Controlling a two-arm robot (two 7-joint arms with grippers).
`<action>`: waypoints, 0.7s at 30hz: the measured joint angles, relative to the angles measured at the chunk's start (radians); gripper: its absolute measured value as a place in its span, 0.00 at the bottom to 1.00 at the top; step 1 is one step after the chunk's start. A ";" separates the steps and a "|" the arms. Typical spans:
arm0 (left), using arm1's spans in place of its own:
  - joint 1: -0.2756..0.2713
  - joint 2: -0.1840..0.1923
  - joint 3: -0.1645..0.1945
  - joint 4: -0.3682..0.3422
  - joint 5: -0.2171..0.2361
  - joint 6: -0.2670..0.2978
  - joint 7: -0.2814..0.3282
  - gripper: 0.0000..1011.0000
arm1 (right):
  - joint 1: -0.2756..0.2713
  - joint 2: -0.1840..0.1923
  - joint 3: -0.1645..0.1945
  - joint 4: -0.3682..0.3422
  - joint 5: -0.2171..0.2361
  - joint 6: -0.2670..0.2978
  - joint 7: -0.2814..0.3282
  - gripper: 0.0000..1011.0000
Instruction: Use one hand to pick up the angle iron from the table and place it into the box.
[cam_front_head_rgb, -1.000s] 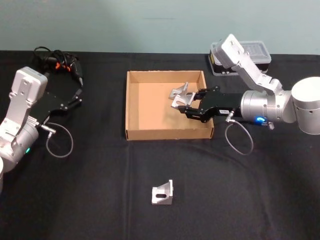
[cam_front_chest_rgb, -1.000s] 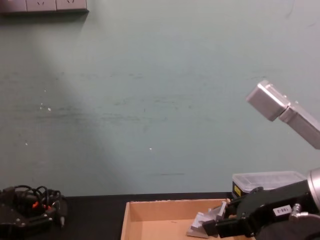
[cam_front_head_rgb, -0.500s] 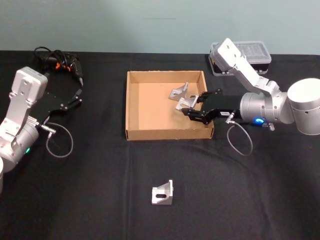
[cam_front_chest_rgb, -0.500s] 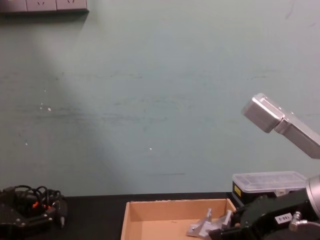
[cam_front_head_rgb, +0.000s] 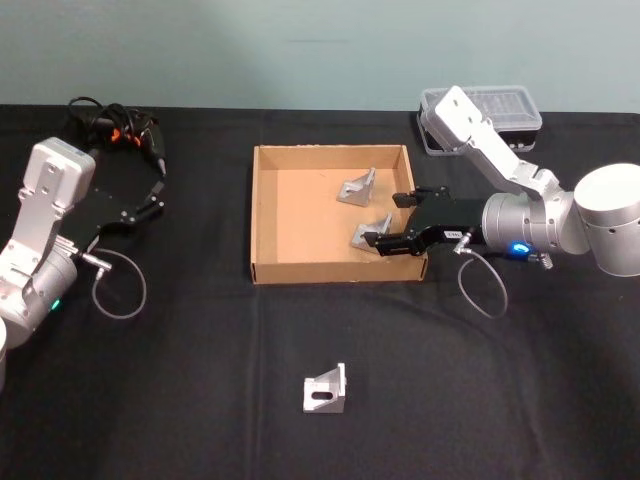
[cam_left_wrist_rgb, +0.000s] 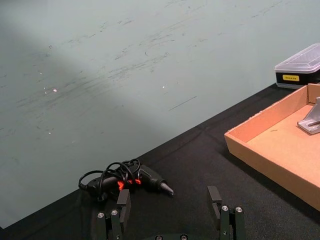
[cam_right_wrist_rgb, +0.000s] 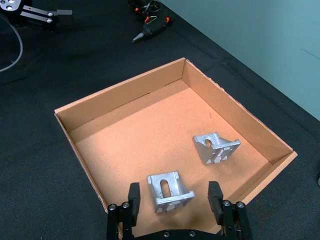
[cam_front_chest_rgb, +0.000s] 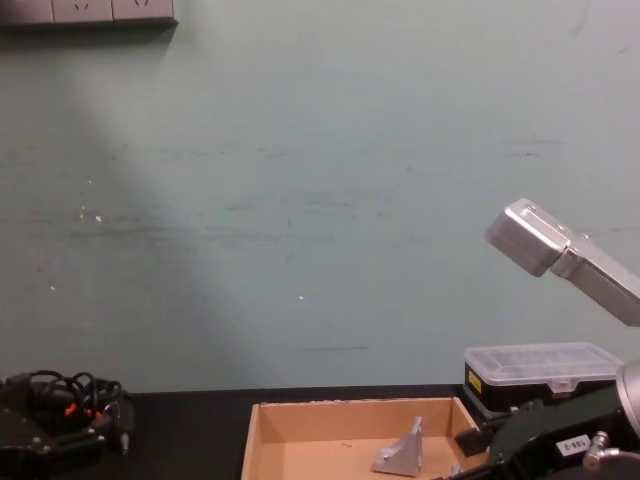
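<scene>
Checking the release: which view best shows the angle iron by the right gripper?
Right wrist view: the angle iron lies on the box floor between the fingers of the open right gripper, touching neither. Head view shows it smaller, at the fingertips. Chest and left wrist views leave it unclear.

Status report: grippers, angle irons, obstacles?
Right gripper open, low in box; angle iron loose between its fingers. Left gripper open, parked left. Third angle iron on table, unobstructed.

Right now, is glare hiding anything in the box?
No. Head view: even light, no glare; the far angle iron and near angle iron show plainly in the box. Right wrist view: only soft shadows beside them. Chest view: a dark slanting shadow on the wall.
</scene>
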 joint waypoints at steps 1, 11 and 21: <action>0.000 0.000 0.000 0.000 0.000 0.000 0.000 0.99 | -0.001 -0.001 0.002 -0.001 -0.001 0.000 0.000 0.85; 0.000 0.000 0.000 0.000 0.000 0.000 0.000 0.99 | -0.012 -0.007 0.025 -0.005 -0.003 -0.009 -0.009 0.99; 0.000 0.000 0.000 0.000 0.000 0.000 0.000 0.99 | -0.043 -0.002 0.075 -0.057 0.019 -0.021 -0.042 0.99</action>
